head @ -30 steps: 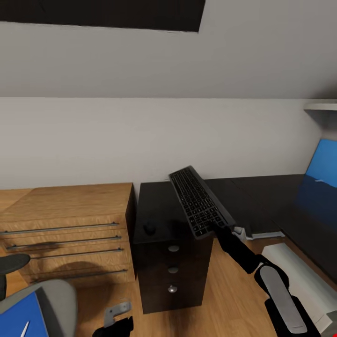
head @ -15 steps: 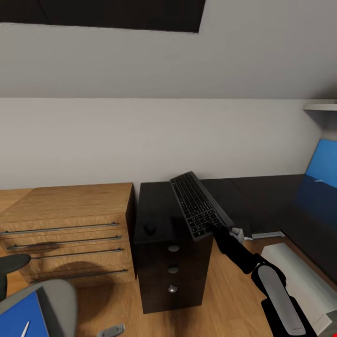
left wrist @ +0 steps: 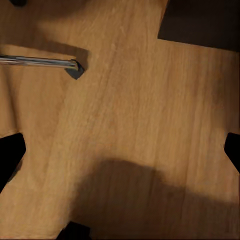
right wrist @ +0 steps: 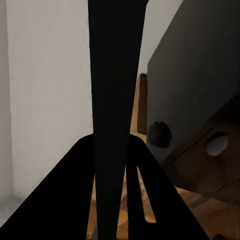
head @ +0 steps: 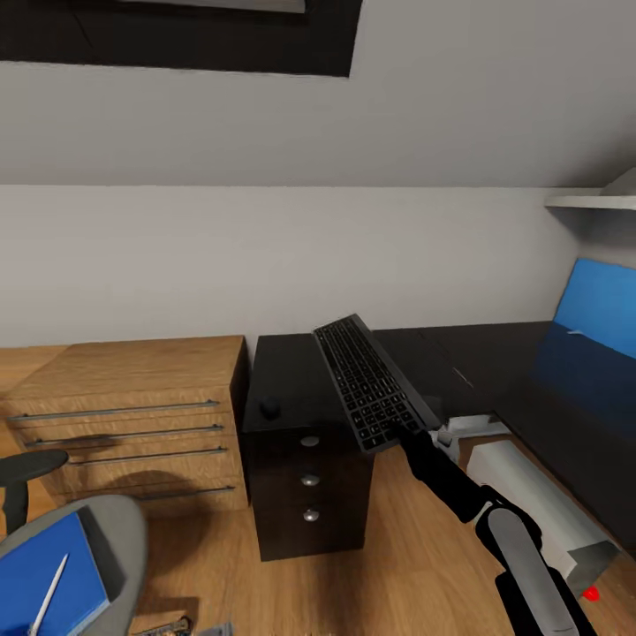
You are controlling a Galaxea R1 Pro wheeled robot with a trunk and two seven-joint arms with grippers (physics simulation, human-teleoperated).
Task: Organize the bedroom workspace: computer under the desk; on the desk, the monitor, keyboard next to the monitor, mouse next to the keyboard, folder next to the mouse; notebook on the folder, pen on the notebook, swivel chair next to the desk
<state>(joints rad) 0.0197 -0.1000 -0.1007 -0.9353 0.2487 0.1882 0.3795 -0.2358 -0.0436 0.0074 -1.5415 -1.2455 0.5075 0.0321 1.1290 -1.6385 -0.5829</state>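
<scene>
My right gripper (head: 409, 431) is shut on the near end of the keyboard (head: 367, 382), which hangs tilted over the black desk (head: 481, 358) and its drawer unit. In the right wrist view the keyboard (right wrist: 117, 90) is an edge-on dark band. The mouse (head: 268, 409) (right wrist: 159, 134) sits on the drawer unit's top. The pale computer (head: 530, 495) lies on the floor under the desk. On the swivel chair (head: 124, 539) lie the blue folder (head: 44, 574) and the pen (head: 49, 592). My left gripper (left wrist: 120, 157) is open above the floor. The monitor is out of view.
A light oak chest of drawers (head: 124, 415) stands left of the black drawer unit (head: 309, 495). The desk's blue back panel (head: 596, 309) rises at the right, under a white shelf (head: 592, 203). A chrome chair-base leg (left wrist: 40, 62) lies on the wood floor (left wrist: 135, 115).
The head view has swung slightly, showing more of the chair and folder. My left gripper has sunk to the bottom edge of the picture. The keyboard stays held, tilted over the drawer unit.
</scene>
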